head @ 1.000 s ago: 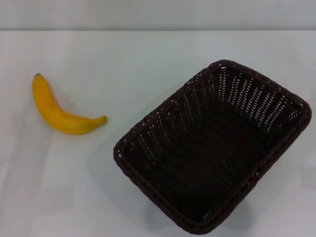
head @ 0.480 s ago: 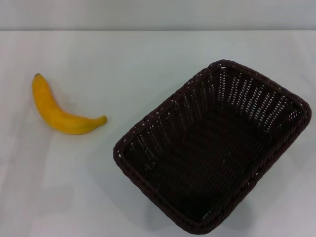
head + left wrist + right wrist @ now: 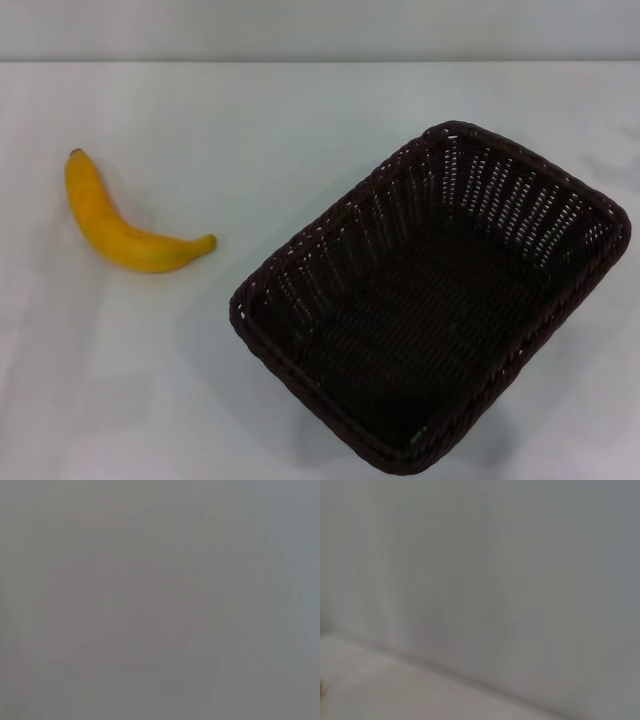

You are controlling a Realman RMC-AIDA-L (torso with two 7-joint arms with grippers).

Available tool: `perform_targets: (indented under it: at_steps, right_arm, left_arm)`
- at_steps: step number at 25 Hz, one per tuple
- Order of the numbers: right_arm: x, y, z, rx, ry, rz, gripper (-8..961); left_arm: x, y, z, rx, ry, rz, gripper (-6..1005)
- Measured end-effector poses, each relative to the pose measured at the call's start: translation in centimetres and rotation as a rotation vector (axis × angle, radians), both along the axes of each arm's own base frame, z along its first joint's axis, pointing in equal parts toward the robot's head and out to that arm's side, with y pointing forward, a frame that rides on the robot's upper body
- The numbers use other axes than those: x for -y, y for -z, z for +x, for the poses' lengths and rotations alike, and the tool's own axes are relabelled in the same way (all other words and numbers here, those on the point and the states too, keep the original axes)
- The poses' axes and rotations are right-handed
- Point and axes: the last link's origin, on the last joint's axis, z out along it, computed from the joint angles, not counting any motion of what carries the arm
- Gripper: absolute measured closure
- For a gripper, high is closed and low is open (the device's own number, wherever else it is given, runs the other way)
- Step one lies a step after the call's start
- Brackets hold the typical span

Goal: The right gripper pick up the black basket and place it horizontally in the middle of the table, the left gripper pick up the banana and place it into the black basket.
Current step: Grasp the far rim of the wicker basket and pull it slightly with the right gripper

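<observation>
The black basket [image 3: 435, 300] stands on the white table [image 3: 250, 130] at the right in the head view, turned at a slant, and it is empty. The banana [image 3: 115, 225] lies on the table at the left, apart from the basket, its dark stem tip pointing to the far side. Neither gripper nor arm shows in the head view. The left wrist view shows only a plain grey surface. The right wrist view shows a plain pale wall and a strip of pale surface.
The table's far edge [image 3: 320, 62] meets a pale wall at the back. The basket's near corner reaches close to the table's front edge.
</observation>
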Motion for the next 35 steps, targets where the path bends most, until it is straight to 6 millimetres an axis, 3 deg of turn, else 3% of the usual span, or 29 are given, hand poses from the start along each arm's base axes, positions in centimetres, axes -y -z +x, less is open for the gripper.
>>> perform_targets:
  at_steps: [9,17,24,35]
  right_arm:
    - [-4.1,0.6,-7.8,0.122,0.153,-0.228,106]
    - [-5.5,4.8,-12.0,0.276,0.241,-0.397,110]
    - [-7.2,8.7,-12.6,0.359,0.386,-0.495,133]
    - [-7.1,12.4,-12.3,0.502,0.428,-0.571,161]
  left_arm:
    - [-0.6,-0.6,0.4,-0.013,0.02,0.017,141]
    - [-2.0,-1.1,1.0,-0.012,0.043,0.025,147]
    - [-2.3,-1.3,1.0,-0.012,0.038,0.023,152]
    - [-2.6,-1.4,1.0,-0.014,0.036,0.02,160]
